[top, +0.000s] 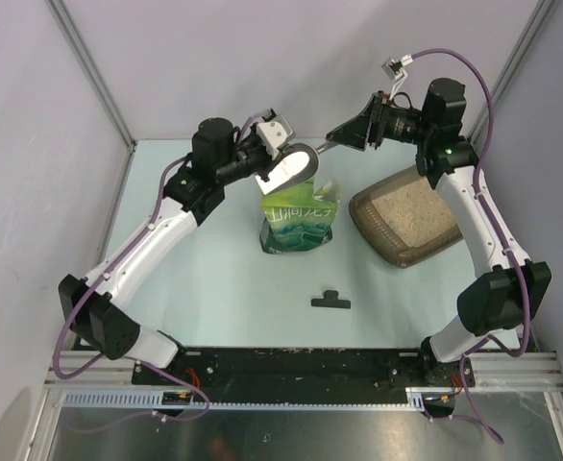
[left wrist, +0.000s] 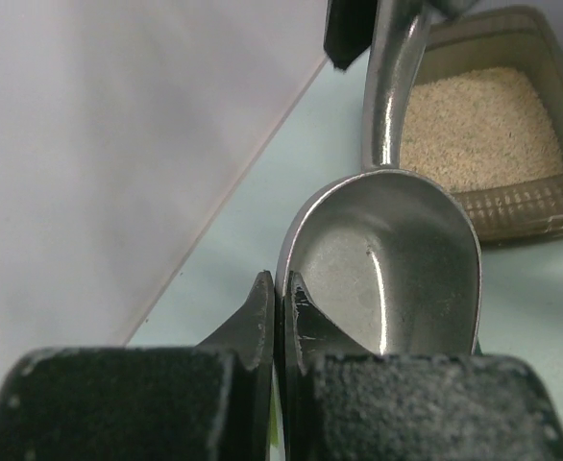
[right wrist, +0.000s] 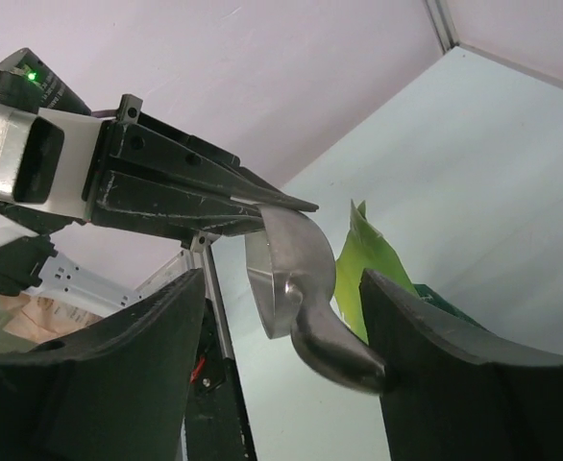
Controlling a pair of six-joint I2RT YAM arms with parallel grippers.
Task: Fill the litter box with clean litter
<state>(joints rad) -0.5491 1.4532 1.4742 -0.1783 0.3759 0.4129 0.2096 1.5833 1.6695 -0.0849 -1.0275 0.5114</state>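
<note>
Likely handover: left gripper [left wrist: 280, 293] clenched on the empty scoop's [top: 291, 171] bowl rim, steadying it above the green bag [top: 299, 223] mid-worktop; right gripper [top: 337, 137], jaws released, straddles the handle; litter box [top: 363, 216], holding clean litter [top: 411, 213], sits by the right edge.

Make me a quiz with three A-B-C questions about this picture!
1. Where is the black clip from the bag? A on top B in front, nearer the arm bases C behind
2. What colour is the bag? A red B green C blue
3. The litter box is: A empty B upside down C holding litter
Answers: 1 B, it lies below the bag in the top view. 2 B, a green printed pouch. 3 C, beige grains lie inside.
</note>
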